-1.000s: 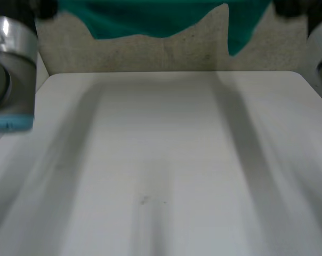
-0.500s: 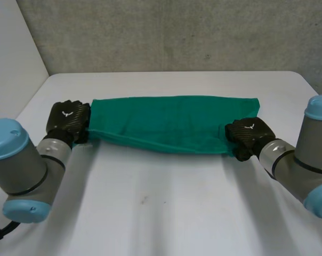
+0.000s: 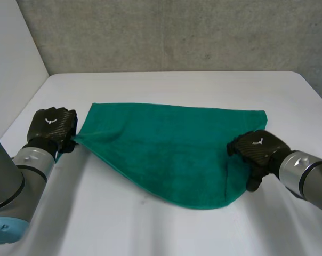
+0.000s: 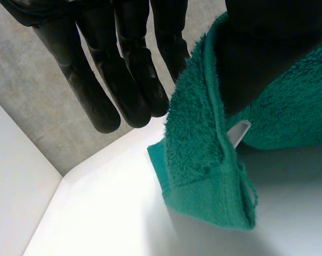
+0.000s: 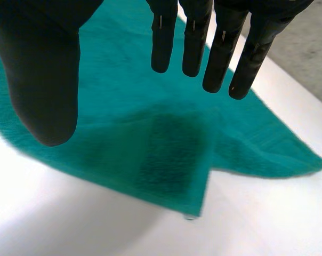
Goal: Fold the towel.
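Note:
A green towel [image 3: 166, 144] lies spread on the white table [image 3: 171, 229], its near edge sagging into a curve. My left hand [image 3: 51, 127] is at the towel's left corner. In the left wrist view that corner [image 4: 203, 160] runs up between the thumb [image 4: 267, 48] and the fingers [image 4: 123, 74], pinched there. My right hand [image 3: 257, 149] hovers at the towel's right edge. Its fingers [image 5: 222, 48] are straight and the thumb [image 5: 43, 80] stands apart, with the towel [image 5: 150, 133] lying flat beneath and nothing held.
A grey concrete wall [image 3: 177, 32] stands behind the table's far edge. A pale panel [image 3: 11, 53] rises past the table's left edge. Bare tabletop runs along the near side in front of the towel.
The towel, first held high, came down stretched between both hands and now lies spread on the table. Both hands moved toward the near side. The right hand has let go of it.

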